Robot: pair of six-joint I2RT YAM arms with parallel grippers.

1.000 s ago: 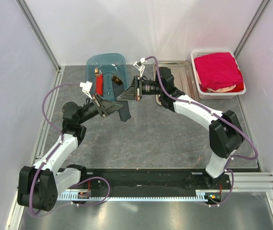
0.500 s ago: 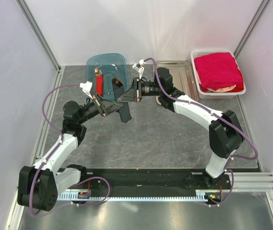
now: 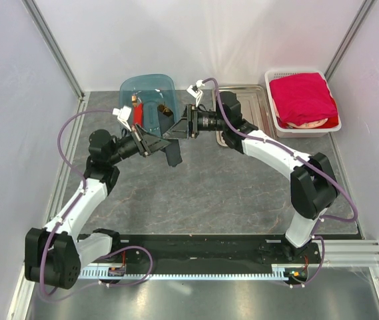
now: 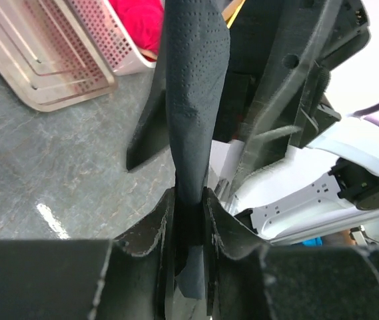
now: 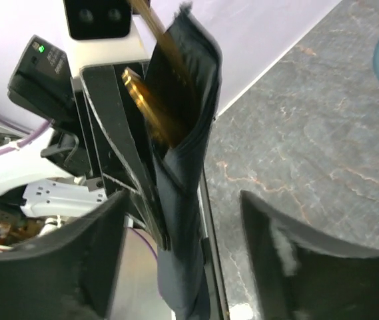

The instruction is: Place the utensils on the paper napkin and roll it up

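- Black paper napkin, rolled into a narrow tube, is held in the air above the table, pinched tight by the left gripper.
- Gold utensils stick out of the open end of the roll.
- Right gripper stands wide, one finger on each side of the roll, not touching it.
- Blue tub is just behind; steel tray and white basket lie to the right.
- Bare grey table spreads from the roll toward the arm bases.
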